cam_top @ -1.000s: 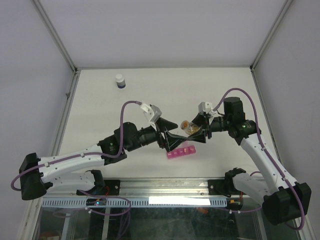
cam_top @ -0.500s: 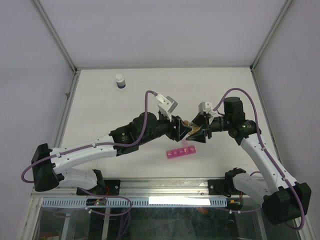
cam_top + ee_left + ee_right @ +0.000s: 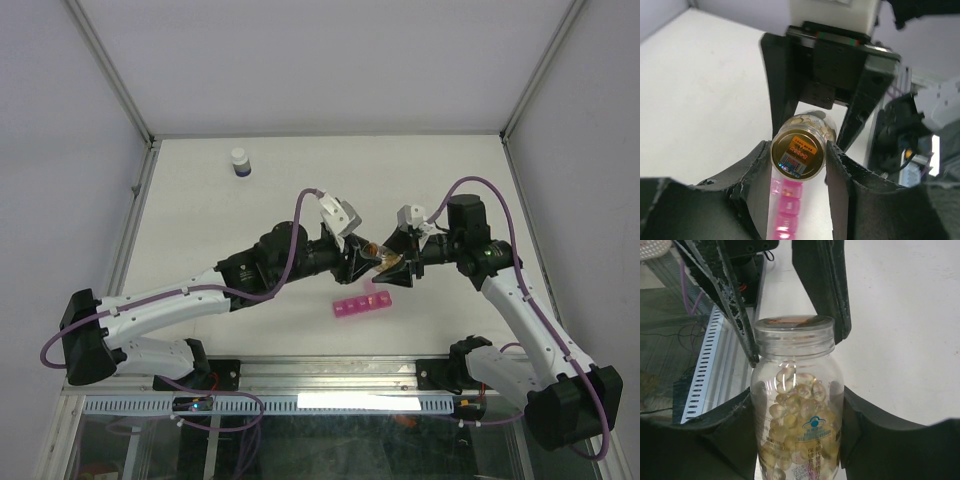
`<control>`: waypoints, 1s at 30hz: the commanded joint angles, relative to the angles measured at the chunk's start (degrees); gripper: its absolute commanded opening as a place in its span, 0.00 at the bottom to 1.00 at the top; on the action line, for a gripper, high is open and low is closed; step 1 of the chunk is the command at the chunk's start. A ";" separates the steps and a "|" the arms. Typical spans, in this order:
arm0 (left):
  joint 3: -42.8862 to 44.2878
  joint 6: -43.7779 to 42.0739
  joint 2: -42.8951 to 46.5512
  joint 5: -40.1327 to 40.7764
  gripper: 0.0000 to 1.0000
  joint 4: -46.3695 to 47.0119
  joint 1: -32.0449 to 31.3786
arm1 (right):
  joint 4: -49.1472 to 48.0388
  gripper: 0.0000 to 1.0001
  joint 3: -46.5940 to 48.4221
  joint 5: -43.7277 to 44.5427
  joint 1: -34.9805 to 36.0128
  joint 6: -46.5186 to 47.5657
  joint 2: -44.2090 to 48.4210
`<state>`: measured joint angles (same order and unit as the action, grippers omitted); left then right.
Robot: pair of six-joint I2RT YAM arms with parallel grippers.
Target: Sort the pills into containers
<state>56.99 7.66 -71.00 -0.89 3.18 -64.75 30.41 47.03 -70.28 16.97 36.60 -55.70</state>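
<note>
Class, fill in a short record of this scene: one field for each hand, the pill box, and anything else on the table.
right hand: shut on the clear plastic bottle of golden capsules, held in the air
left hand: shut on that bottle's clear round lid
bright-pink translucent plastic pill-box strip: lying on the white table
small white-capped dark bottle: standing at the table's far left

The bottle (image 3: 796, 410) is clear, packed with pale yellow capsules (image 3: 790, 390), and has blue print low on its side. Its lid (image 3: 797, 153) bears an orange label with dark lettering. The pill box (image 3: 362, 304) is bright pink. On the off-white table (image 3: 250, 210), the little jar (image 3: 239, 162) is dark with a white cap.
</note>
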 commanded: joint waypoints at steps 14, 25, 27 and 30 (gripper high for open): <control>-4.21 -35.95 -0.24 -37.80 0.99 10.39 14.13 | -2.64 0.00 2.54 -0.32 -0.12 -0.87 0.68; -18.79 -3.42 12.15 -27.08 0.99 29.35 14.45 | -2.55 0.00 2.48 -0.30 -0.16 -0.66 0.56; -18.55 7.84 12.98 -24.79 0.98 29.53 14.48 | -2.60 0.00 2.59 -0.16 -0.15 -0.76 0.51; -18.21 18.89 13.59 -19.74 0.92 28.97 14.48 | -2.64 0.00 2.49 -0.16 -0.14 -0.74 0.42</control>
<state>38.57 4.75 -58.89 -28.21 28.47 -50.54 30.04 47.03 -70.50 16.99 36.25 -55.42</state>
